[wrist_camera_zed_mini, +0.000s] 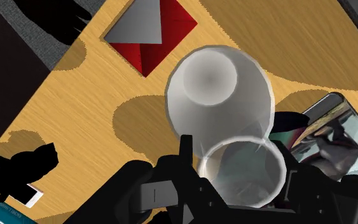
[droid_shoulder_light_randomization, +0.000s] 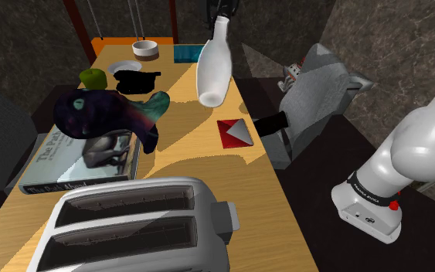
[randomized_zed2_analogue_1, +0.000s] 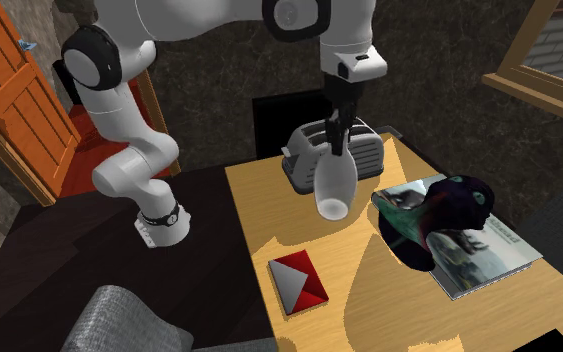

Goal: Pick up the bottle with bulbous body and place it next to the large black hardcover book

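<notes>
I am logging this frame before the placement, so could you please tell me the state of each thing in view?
gripper: shut on the bottle's neck.
bottle: held, hanging base down, clear of the table.
book: closed, flat on the table.
dark figure: resting on the book.
toaster: both slots empty.
red and grey square: flat on the table.

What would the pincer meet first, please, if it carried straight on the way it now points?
Pointing down with the white bottle shut in it, the pincer would likely bring the bottle's base onto bare table, between the red square and the book; depth is unclear.
</notes>
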`<state>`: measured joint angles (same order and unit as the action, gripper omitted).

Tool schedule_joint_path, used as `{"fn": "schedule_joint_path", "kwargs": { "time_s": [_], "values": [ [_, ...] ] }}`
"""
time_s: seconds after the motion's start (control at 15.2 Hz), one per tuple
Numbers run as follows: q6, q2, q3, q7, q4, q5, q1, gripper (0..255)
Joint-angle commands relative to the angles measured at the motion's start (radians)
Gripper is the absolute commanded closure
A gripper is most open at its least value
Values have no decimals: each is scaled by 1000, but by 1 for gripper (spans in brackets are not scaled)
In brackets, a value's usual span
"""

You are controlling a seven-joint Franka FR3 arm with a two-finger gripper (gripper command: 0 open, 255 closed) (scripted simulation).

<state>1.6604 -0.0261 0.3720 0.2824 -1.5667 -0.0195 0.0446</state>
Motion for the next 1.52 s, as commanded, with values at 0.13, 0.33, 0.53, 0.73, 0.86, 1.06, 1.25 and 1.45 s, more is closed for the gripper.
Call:
{"fn": "schedule_joint_path", "kwargs": {
  "time_s": [0.13, 0.33, 0.53, 0.73, 0.86, 1.06, 1.25, 1.45],
  "values": [
    [31, 141, 2, 4, 102, -52, 4, 255],
    [40, 255, -2, 6, 200, -93, 15, 255],
    [33, 378, -10, 5, 323, -133, 34, 255],
    [7, 517, -23, -3, 485, -172, 63, 255],
    [-29, 628, -35, -14, 632, -197, 90, 255],
    [-13, 668, -42, -18, 656, -203, 96, 255],
    [42, 646, -39, -13, 577, -199, 82, 255],
    [92, 632, -38, -9, 512, -197, 72, 255]
  ]
}}
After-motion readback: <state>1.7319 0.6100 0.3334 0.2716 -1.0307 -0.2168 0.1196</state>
